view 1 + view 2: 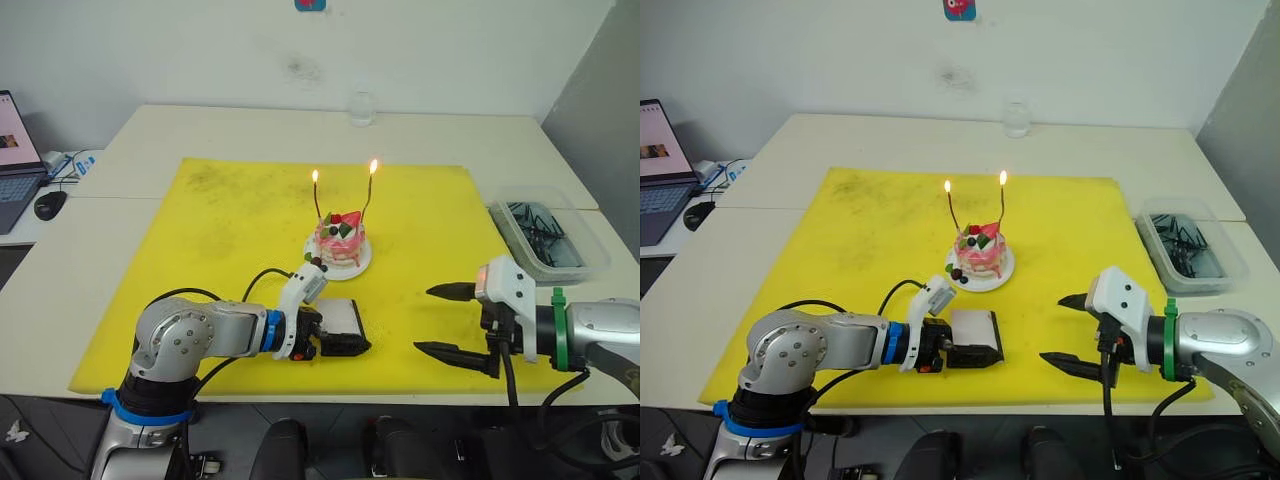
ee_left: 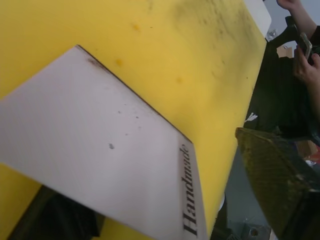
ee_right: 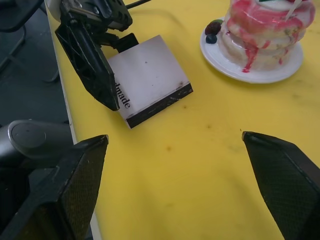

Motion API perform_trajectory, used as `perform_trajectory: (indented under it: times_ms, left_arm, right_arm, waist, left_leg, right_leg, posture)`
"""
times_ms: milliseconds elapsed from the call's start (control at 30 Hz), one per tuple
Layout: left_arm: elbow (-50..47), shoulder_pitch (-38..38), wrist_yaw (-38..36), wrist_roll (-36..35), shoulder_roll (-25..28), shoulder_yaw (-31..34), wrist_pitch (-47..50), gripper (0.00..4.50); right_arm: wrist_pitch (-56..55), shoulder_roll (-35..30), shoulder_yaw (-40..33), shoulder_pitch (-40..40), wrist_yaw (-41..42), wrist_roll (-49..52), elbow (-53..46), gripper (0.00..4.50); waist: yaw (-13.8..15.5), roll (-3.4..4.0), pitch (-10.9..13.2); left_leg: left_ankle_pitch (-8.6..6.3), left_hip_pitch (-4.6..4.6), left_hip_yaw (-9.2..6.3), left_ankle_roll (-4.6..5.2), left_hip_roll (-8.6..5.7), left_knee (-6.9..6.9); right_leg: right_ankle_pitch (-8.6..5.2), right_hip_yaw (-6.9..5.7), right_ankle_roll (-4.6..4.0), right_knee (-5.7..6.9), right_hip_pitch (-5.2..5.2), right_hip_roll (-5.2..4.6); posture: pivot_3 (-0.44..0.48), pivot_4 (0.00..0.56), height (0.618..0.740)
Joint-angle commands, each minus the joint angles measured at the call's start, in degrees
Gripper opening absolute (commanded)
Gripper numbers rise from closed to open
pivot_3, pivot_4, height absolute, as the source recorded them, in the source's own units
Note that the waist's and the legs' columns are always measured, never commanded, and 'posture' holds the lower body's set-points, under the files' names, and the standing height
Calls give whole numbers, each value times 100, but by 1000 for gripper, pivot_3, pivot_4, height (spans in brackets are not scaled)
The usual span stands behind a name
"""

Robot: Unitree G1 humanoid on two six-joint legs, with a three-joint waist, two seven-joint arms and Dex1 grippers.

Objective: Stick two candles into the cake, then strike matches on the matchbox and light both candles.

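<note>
The cake (image 1: 340, 243) stands on its white plate in the middle of the yellow mat (image 1: 230, 220). Both candles (image 1: 318, 203) (image 1: 366, 198) stand upright in it, each with a small flame at the top. The white matchbox (image 1: 340, 315) lies flat in front of the cake, black strip toward my right arm. My left gripper (image 1: 350, 336) sits at the box with one finger (image 3: 92, 65) along its lettered edge. A strip of mat shows between that finger and the box. My right gripper (image 1: 425, 320) hovers open and empty to the right.
A clear tub (image 1: 590, 240) of thin dark sticks, perhaps matches, stands off the mat's right edge. At the table's back is a glass (image 1: 361, 108). A laptop (image 1: 15, 160) and mouse (image 1: 48, 205) sit far left. A person's hand (image 2: 305, 62) shows beyond the table edge.
</note>
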Motion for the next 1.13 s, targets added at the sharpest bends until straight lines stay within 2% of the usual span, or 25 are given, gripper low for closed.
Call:
perform_trajectory:
  times_ms: [33, 200, 300, 400, 467, 533, 633, 767, 933, 1133]
  left_arm:
    - [-167, -186, -9, -13, 196, 273, 100, 4472]
    - [-420, -317, -78, -408, 439, 745, 402, 4472]
    - [-678, -288, -149, -825, 805, 1180, 623, 4472]
    - [-939, -59, -581, -1061, 1621, 1562, 573, 4472]
    - [-1090, 325, -1136, -541, 2450, 1698, -99, 4472]
    - [-978, 730, -1480, 311, 3005, 1721, -1120, 4472]
    - [-749, 1317, -1888, 1384, 3290, 1863, -2650, 4472]
    - [-202, 1843, -2365, 2600, 3439, 1863, -4410, 4472]
    - [550, 2067, -3090, 3240, 3614, 1968, -5577, 4472]
    - [864, 2015, -3477, 3185, 3632, 2084, -5594, 4472]
  right_arm:
    - [-73, -131, -123, 35, -2, 29, -180, 4500]
    - [-92, -265, -261, 48, 47, 94, -176, 4500]
    - [-159, -387, -458, 127, 143, 84, -175, 4500]
    - [-260, -504, -788, 198, 281, 80, -80, 4500]
    - [-385, -622, -1126, 269, 448, 4, 110, 4500]
    - [-630, -744, -1453, 364, 650, -180, 361, 4500]
    - [-1121, -885, -1829, 401, 939, -466, 802, 4500]
    - [-1402, -1157, -2180, 286, 1367, -546, 1307, 4500]
    - [-1452, -1470, -2534, 294, 1819, -539, 1753, 4500]
    - [-1647, -1582, -2641, 265, 2031, -728, 2079, 4500]
  waist:
    - [-1, 0, 0]
    - [-3, -1, 1]
    - [-1, -5, 3]
    - [-4, -9, 6]
    - [-10, -8, 7]
    - [2, -7, 7]
    - [39, -4, 9]
    - [54, -4, 10]
    - [53, -4, 10]
    - [44, -3, 11]
  left_leg:
    - [0, 0, 0, 0, 0, 0]
    - [0, -2, 0, 0, 1, -1]
    - [-1, -8, 0, -1, 4, -3]
    - [-1, -7, 1, -1, 6, -4]
    - [-1, -4, 2, -1, 7, -6]
    - [-1, -1, 3, -2, 8, -10]
    - [-1, 2, 5, -1, 2, -10]
    - [-2, -3, 18, 0, -3, -9]
    - [-6, -6, 23, 4, 4, -20]
    - [-8, -5, 26, 7, 9, -29]
  right_leg:
    - [0, 1, 0, 0, 0, 0]
    - [-1, 1, -1, -1, -2, 0]
    - [-2, 1, -1, -4, -5, 0]
    - [-3, 2, -1, -6, -6, -1]
    - [-4, 3, -3, -6, -7, -8]
    - [-9, 0, -11, -5, -8, -25]
    - [-30, -2, -49, -6, -5, -45]
    - [-30, -1, -52, -19, -5, -64]
    - [-38, -5, -64, -25, -9, -64]
    - [-35, -11, -56, -22, -13, -63]
  posture:
    - [0, 150, 740]
    - [0, 150, 740]
    - [0, 150, 740]
    - [0, 150, 740]
    - [0, 150, 740]
    - [0, 150, 740]
    - [0, 150, 740]
    - [0, 150, 740]
    - [0, 150, 740]
    - [0, 150, 740]
